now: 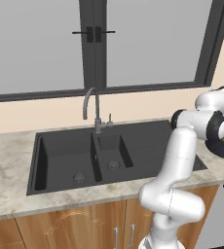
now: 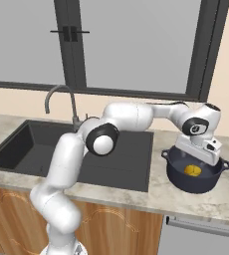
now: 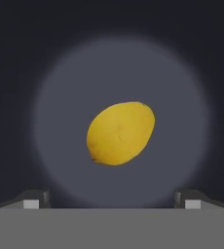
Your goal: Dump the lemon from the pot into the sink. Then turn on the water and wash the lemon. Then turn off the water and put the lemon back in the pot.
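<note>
The pot (image 2: 194,175) stands on the marble table (image 2: 156,196), just off the right end of the sink (image 2: 37,144), and it holds the lemon (image 3: 120,133). In the hand view the lemon lies on the pot's flat bottom near the middle, touching neither wall. Its long axis runs from about 7 o'clock to 1 o'clock in that view, with a small nub at the 7 o'clock end. In the right base view the lemon shows as a yellow patch just under the hand, inside the rim.

The fingers (image 3: 112,199) stand wide apart above the pot, their two tips at the bottom corners of the hand view, with the lemon between and beyond them; they hold nothing. The hand appears to hang just over the pot's mouth, though how deep it reaches is hard to judge.

Both sink basins lie bare, each with a round drain. The grey gooseneck faucet (image 1: 91,108) rises behind the divider, in front of the window (image 1: 99,44). Wooden cabinet doors (image 1: 84,228) sit below the table.
</note>
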